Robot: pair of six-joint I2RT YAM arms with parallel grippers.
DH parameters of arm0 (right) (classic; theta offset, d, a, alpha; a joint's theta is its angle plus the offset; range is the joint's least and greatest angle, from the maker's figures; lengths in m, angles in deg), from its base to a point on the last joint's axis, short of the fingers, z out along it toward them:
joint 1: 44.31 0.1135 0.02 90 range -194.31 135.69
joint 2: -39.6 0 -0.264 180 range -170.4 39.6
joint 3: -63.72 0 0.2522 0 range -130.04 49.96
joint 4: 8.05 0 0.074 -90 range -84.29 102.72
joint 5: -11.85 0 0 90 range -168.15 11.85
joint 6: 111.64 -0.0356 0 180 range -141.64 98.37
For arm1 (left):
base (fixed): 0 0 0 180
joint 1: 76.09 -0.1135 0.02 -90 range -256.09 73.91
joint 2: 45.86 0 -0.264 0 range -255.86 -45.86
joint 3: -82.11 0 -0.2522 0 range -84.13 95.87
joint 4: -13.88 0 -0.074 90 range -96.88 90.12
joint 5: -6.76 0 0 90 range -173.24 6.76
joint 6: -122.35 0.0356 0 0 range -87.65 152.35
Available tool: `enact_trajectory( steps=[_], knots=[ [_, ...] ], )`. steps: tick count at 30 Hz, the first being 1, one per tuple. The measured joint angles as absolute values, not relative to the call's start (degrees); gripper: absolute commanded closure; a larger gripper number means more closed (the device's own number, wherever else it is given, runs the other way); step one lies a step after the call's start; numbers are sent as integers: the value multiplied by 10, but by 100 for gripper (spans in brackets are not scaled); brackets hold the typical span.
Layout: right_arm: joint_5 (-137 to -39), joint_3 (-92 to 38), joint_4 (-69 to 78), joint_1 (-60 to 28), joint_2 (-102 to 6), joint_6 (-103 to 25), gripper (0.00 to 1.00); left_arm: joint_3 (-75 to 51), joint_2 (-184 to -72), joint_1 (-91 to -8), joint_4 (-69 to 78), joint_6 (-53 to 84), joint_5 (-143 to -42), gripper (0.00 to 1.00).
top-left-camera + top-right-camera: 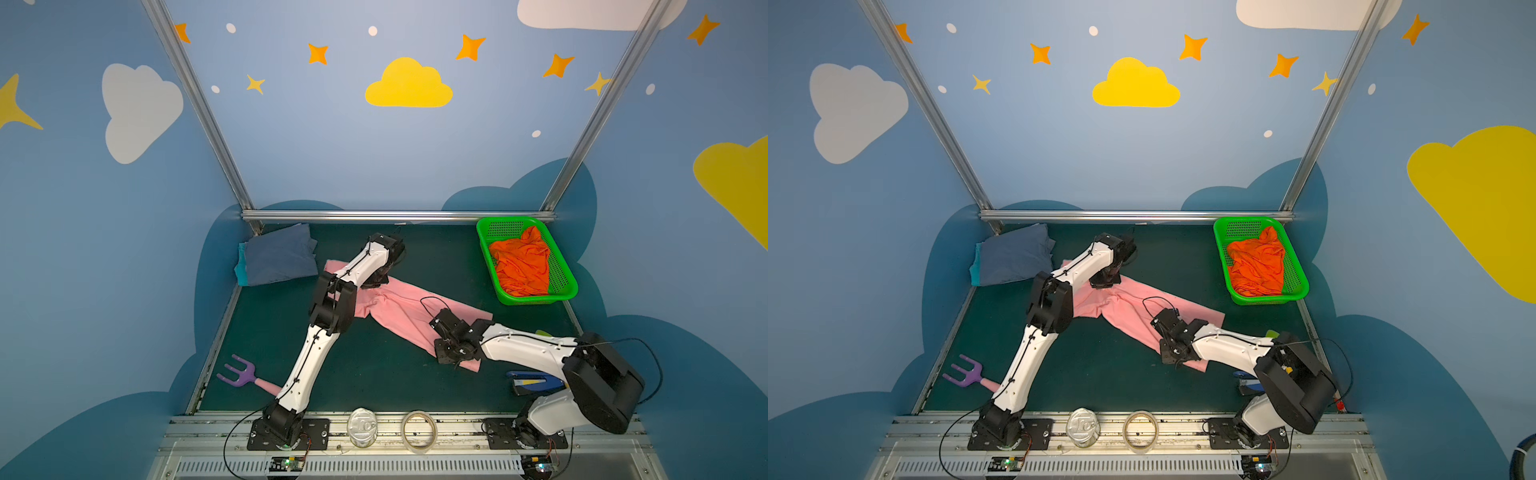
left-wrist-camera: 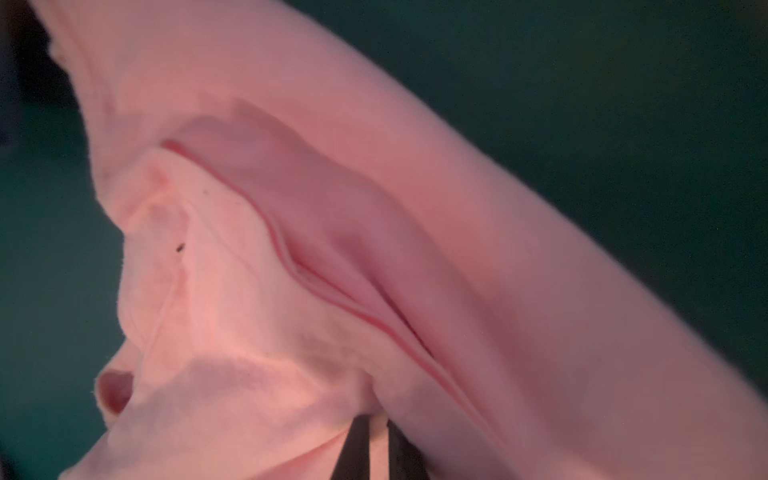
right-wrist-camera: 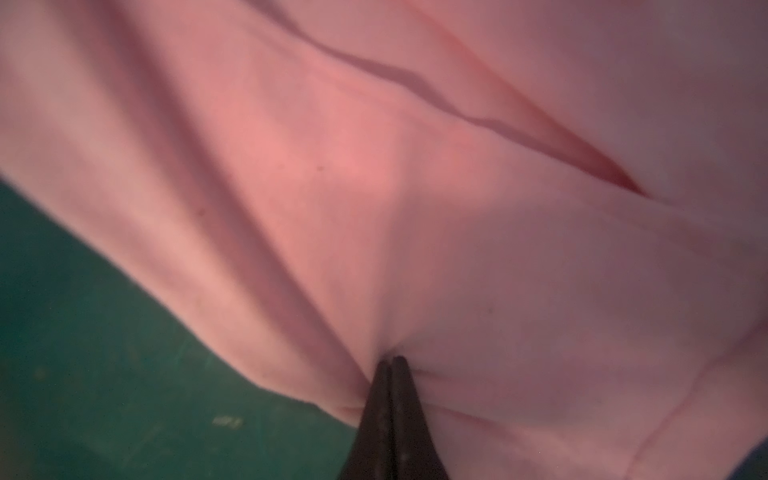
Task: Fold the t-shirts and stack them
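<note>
A light pink t-shirt (image 1: 399, 307) (image 1: 1129, 307) lies stretched slantwise across the green mat in both top views. My left gripper (image 2: 378, 424) is at its far left end, shut on a bunched fold of the pink cloth (image 2: 291, 249). Toward the shirt's near right end, my right gripper (image 3: 392, 359) has its jaws pressed together on a pinch of pink fabric (image 3: 374, 187). A folded slate blue t-shirt (image 1: 280, 253) rests on a teal one (image 1: 242, 266) at the back left corner. An orange t-shirt (image 1: 521, 262) lies crumpled in the basket.
The green mesh basket (image 1: 536, 297) stands at the back right. A purple hand fork (image 1: 239, 372) lies at the front left, a blue stapler (image 1: 534, 380) under my right arm. A tin can (image 1: 362, 426) and a tape ring (image 1: 418, 430) sit on the front rail.
</note>
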State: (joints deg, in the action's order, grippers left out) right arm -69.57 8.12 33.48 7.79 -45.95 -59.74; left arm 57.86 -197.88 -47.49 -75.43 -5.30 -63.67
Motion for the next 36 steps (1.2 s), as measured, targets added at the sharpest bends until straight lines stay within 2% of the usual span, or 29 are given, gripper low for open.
enact_trajectory(
  steps=[2,4,8,14,18,23,26,29,31,34,36],
  knots=[
    [-696,56,353,117,-474,-601,96,685,-2032,-470,-761,-40,-652,84],
    [-700,26,371,145,-500,-598,96,728,-2052,-466,-751,-31,-676,83],
    [-723,-64,411,189,-575,-575,97,700,-2039,-462,-676,-21,-741,76],
    [-770,-237,445,219,-707,-515,100,716,-2048,-471,-595,-6,-843,49],
    [-810,-318,443,230,-760,-485,100,723,-2052,-494,-562,-5,-914,46],
    [-836,-332,440,232,-757,-473,100,722,-2051,-537,-549,-5,-961,35],
    [-836,-300,438,231,-722,-478,97,707,-2036,-558,-556,1,-965,31],
    [-819,-242,445,230,-635,-495,93,667,-1992,-571,-573,12,-961,26],
    [-794,-208,454,230,-564,-512,88,621,-1938,-570,-581,20,-952,25],
    [-741,-145,473,228,-428,-547,72,522,-1811,-550,-582,33,-916,25],
    [-711,-99,482,224,-345,-567,70,441,-1719,-531,-570,37,-888,27]
  ],
)
